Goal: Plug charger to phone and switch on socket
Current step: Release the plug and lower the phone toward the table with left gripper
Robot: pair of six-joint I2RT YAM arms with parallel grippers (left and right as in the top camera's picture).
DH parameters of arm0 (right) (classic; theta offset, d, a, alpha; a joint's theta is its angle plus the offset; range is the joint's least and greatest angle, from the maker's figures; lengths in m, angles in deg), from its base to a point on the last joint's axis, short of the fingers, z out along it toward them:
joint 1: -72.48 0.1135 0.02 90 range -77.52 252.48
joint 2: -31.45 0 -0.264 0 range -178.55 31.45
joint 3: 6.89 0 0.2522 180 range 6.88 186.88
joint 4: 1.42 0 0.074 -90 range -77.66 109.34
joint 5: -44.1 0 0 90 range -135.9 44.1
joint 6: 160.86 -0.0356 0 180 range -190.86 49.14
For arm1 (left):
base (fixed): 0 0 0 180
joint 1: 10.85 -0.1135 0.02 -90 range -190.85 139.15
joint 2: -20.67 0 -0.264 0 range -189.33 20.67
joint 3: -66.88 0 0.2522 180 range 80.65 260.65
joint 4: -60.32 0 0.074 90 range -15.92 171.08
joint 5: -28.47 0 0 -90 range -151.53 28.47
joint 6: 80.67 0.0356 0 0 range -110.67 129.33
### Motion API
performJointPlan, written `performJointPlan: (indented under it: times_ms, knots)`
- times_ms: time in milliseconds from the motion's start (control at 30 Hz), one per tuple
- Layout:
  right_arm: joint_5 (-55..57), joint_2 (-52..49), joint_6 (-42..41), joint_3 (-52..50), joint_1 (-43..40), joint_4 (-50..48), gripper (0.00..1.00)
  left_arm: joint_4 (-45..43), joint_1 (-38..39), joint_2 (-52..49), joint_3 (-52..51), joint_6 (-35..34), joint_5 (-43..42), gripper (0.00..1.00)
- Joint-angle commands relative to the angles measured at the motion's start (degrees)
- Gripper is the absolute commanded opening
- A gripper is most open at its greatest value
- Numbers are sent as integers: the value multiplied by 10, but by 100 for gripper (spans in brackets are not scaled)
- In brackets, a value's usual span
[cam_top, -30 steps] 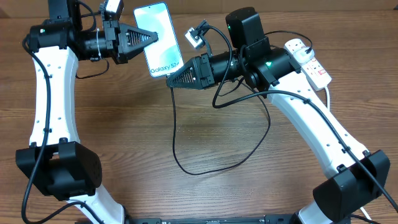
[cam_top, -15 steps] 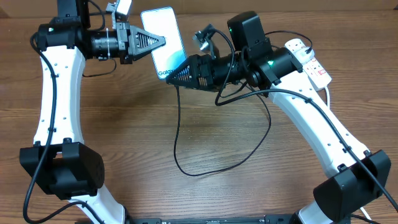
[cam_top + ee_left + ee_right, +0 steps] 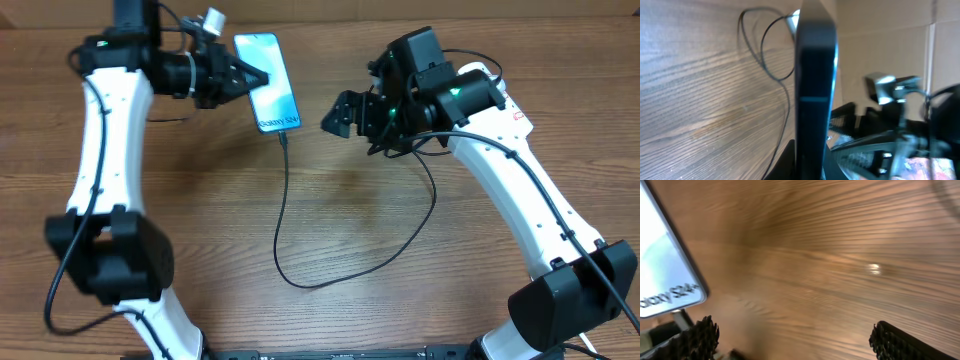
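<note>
- The wooden table (image 3: 350, 230) fills my overhead view; both arms reach toward its far side.
- The white socket (image 3: 516, 116) lies at the far right, mostly hidden behind the right arm. I can read nothing on it.
- The phone (image 3: 268, 80) sits a little left of centre, with its lit screen facing up. On my left wrist camera I only see its dark edge.
- The left pincer (image 3: 252, 78) is clamped on the phone's left long edge.
- The right pincer (image 3: 335, 115) is just right of the phone, fingers wide apart and holding nothing.
- The black charger (image 3: 282, 220) meets the phone's bottom edge, loops toward me, then climbs right under the right arm.
- Dark writing at the screen's bottom reads "Galaxy S24+".
</note>
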Motion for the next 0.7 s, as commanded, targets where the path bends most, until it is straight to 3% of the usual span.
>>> performJointPlan:
  times_ms: [0, 300, 433, 667]
  knots:
    - [82, 18, 1, 11, -19, 19, 98, -2, 31, -59, 10, 19, 8, 4]
    - [92, 18, 2, 10, -65, 47, 100, -67, 93, -144, 10, 14, 103, 4]
    - [97, 18, 4, 10, -68, 51, 100, -76, 106, -169, 10, -20, 173, 4]
    - [97, 18, 3, 10, -68, 50, 100, -82, 109, -203, 10, -38, 181, 4]
